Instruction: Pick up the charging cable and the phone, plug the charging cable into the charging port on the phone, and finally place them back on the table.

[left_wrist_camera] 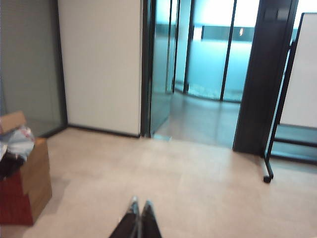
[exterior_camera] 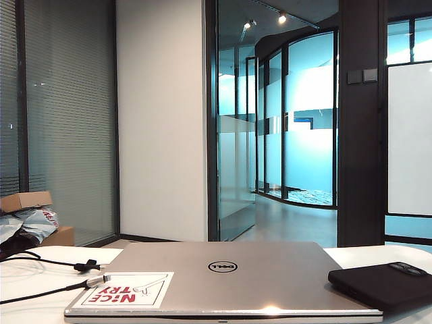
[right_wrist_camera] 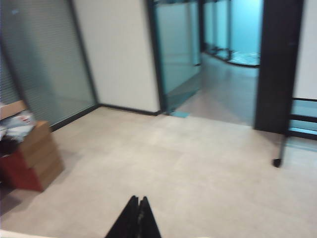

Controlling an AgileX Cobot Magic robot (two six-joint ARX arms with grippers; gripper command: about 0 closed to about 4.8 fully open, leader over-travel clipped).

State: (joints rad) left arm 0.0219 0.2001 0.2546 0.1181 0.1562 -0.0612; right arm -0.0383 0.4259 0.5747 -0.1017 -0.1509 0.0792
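Charging cable (exterior_camera: 50, 262): laid on the white counter (exterior_camera: 27, 304) at the near left, plug tip resting at the left edge of the silver laptop (exterior_camera: 223, 277), small black clip farther back.

Phone (exterior_camera: 381, 283): laid flat at the near right, against the laptop's right corner, camera bump on the far end.

Left gripper (left_wrist_camera: 137, 218): fingers pressed together, nothing held, seen only in its wrist view, aimed out over the floor.

Right gripper (right_wrist_camera: 136, 218): likewise pressed together and empty, over the floor.

Step in hand, as judged: the approach. Both grippers are to be spread before descent; the cable is best taken just behind the plug, the phone across its long edges, charging port left clear.
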